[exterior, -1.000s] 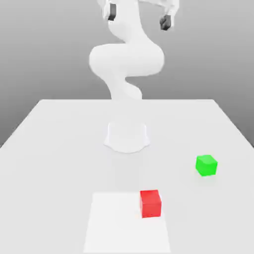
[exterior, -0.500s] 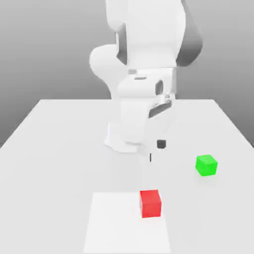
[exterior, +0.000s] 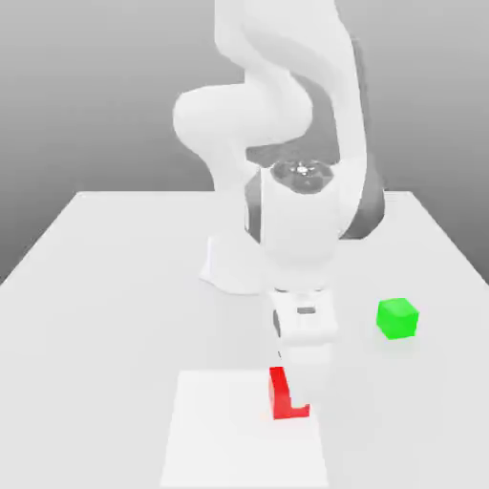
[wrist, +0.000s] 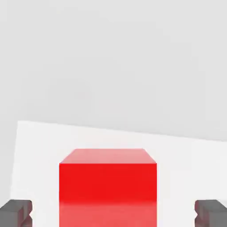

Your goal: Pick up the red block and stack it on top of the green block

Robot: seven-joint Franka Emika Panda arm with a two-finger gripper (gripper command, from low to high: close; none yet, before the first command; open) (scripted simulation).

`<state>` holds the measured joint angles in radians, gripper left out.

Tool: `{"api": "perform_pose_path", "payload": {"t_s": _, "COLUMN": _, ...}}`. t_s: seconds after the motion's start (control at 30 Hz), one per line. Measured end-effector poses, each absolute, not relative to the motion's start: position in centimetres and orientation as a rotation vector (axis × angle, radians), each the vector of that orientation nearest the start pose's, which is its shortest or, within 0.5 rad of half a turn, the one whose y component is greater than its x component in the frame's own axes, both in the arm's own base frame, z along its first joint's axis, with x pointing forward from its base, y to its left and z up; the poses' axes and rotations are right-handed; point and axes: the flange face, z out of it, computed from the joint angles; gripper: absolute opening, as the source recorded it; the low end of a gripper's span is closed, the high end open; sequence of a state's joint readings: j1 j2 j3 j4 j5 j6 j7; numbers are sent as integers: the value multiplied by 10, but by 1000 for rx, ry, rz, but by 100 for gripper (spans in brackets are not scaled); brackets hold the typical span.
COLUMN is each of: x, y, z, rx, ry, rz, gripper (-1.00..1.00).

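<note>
Against half a second ago I see the arm (exterior: 301,224) lower and nearer the camera, its hand now covering most of the red block (exterior: 280,393); both cubes lie where they were. The gripper (wrist: 113,212) points straight down with its fingers (wrist: 15,212) spread wide — one each side of the red block, neither touching; that block sits on the pale square mat (exterior: 210,430); the green block (exterior: 397,318) rests on the table (exterior: 105,277), well apart toward the exterior view's right.

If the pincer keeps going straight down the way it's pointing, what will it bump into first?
Probably the red block. The hand view shows it centred between the open pincer's fingertips, so they would likely pass either side of it and meet the table.
</note>
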<state>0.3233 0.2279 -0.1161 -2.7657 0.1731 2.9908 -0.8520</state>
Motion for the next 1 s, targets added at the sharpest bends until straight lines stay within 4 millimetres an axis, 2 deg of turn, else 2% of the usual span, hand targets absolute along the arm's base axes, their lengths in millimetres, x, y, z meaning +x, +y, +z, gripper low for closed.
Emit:
{"api": "perform_pose_path", "payload": {"t_s": 0.23, "x": 372, "y": 62, "z": 147, "rx": -2834, "ry": -1354, "rz": 2, "gripper": -100}}
{"api": "perform_pose_path", "payload": {"t_s": 0.43, "x": 372, "y": 61, "z": 198, "rx": -2835, "ry": -1350, "rz": 2, "gripper": -100}}
{"api": "perform_pose_path", "payload": {"t_s": 0.47, "x": 369, "y": 67, "z": 205, "rx": -2823, "ry": -1369, "rz": 1, "gripper": -100}}
{"api": "perform_pose_path", "payload": {"t_s": 0.5, "x": 364, "y": 79, "z": 211, "rx": -2798, "ry": -1410, "rz": -1, "gripper": -100}}
{"api": "perform_pose_path", "payload": {"t_s": 0.53, "x": 351, "y": 113, "z": 216, "rx": -2725, "ry": -1535, "rz": -3, "gripper": -100}}
{"api": "perform_pose_path", "payload": {"t_s": 0.63, "x": 314, "y": 169, "z": 228, "rx": -2574, "ry": -1757, "rz": -5, "gripper": -100}}
{"api": "perform_pose_path", "payload": {"t_s": 0.77, "x": 247, "y": 232, "z": 240, "rx": -2338, "ry": -2066, "rz": -2, "gripper": -100}}
{"api": "perform_pose_path", "payload": {"t_s": 0.87, "x": 193, "y": 262, "z": 244, "rx": -2157, "ry": -2276, "rz": 2, "gripper": -100}}
{"api": "perform_pose_path", "payload": {"t_s": 0.93, "x": 183, "y": 268, "z": 235, "rx": -2119, "ry": -2322, "rz": 3, "gripper": -100}}
{"api": "perform_pose_path", "payload": {"t_s": 1.0, "x": 181, "y": 269, "z": 221, "rx": -2110, "ry": -2334, "rz": 3, "gripper": -100}}
